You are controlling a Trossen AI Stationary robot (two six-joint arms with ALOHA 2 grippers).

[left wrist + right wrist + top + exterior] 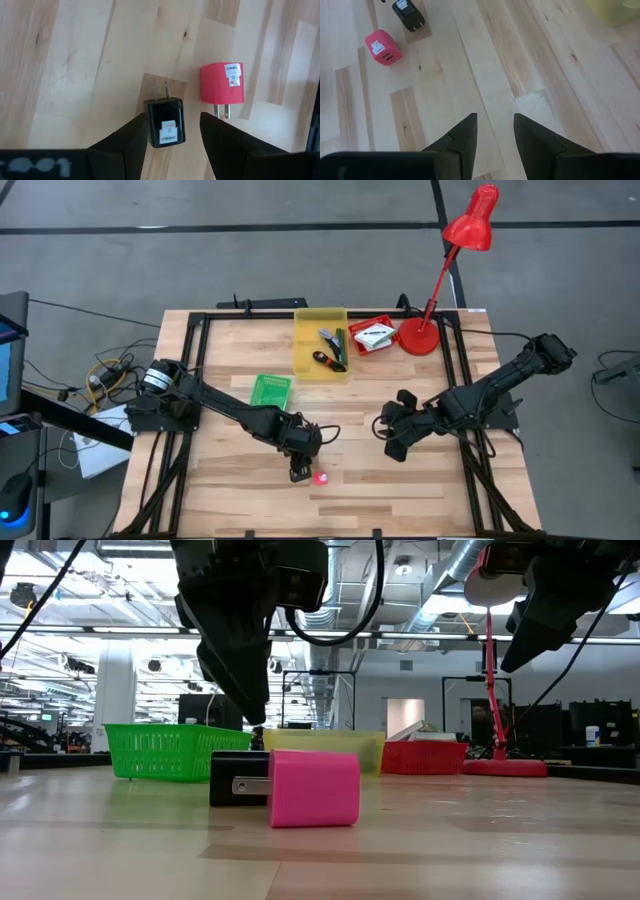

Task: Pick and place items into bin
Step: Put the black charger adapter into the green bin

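A black plug-in charger (165, 122) lies flat on the wood with its prongs pointing away from my left gripper (173, 116). That gripper is open, hovers just above it (245, 690), and has one finger on either side without touching. A pink charger (222, 83) lies flat beside the black one (313, 788). My right gripper (495, 117) is open and hangs over bare table to the right (388, 442). The yellow bin (305, 340) at the far side holds cutters, a black-and-red hand tool and a green item. White packets (375, 333) lie in a red tray.
A green basket (270, 392) sits left of the bin, close to my left arm. A red desk lamp stands on its base (420, 338) at the far right, and a black frame runs around the table's edge. Bare wood lies between the two grippers and along the near edge.
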